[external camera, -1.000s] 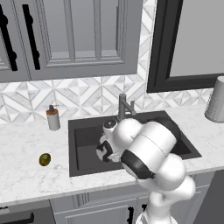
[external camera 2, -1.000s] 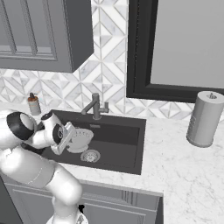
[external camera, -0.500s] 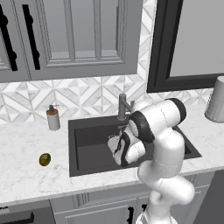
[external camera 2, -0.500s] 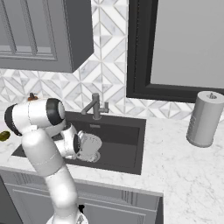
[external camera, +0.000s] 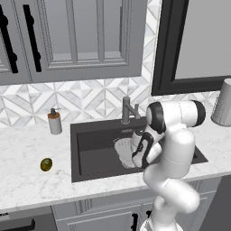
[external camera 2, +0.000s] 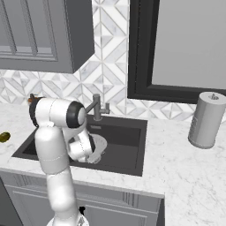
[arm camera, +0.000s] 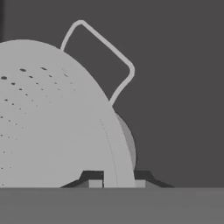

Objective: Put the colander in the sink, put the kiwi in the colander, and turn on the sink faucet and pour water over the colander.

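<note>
The white perforated colander (external camera: 122, 150) hangs tilted low inside the dark sink (external camera: 92, 151), just in front of the faucet (external camera: 127, 109). My gripper (external camera: 135, 155) is shut on its rim from the right side. In the hand view the colander (arm camera: 48, 118) bulges at the left, its rim runs down between my fingertips (arm camera: 94, 183), and one thin handle (arm camera: 103, 52) sticks up against the sink floor (arm camera: 179, 87). From the right base, the colander (external camera 2: 99, 145) peeks out behind my forearm. The kiwi (external camera: 46, 164) lies on the counter left of the sink, also seen as the kiwi (external camera 2: 4, 137).
A white soap bottle (external camera: 55, 122) stands at the back left of the sink. A grey ribbed canister (external camera 2: 206, 120) stands on the counter to the right. Dark cabinets hang above, and a black-framed window sits to the right of the faucet (external camera 2: 97, 108).
My arm has swung right and reached down, carrying the colander from above the sink's left half lower into the middle of the basin. The kiwi has stayed put.
</note>
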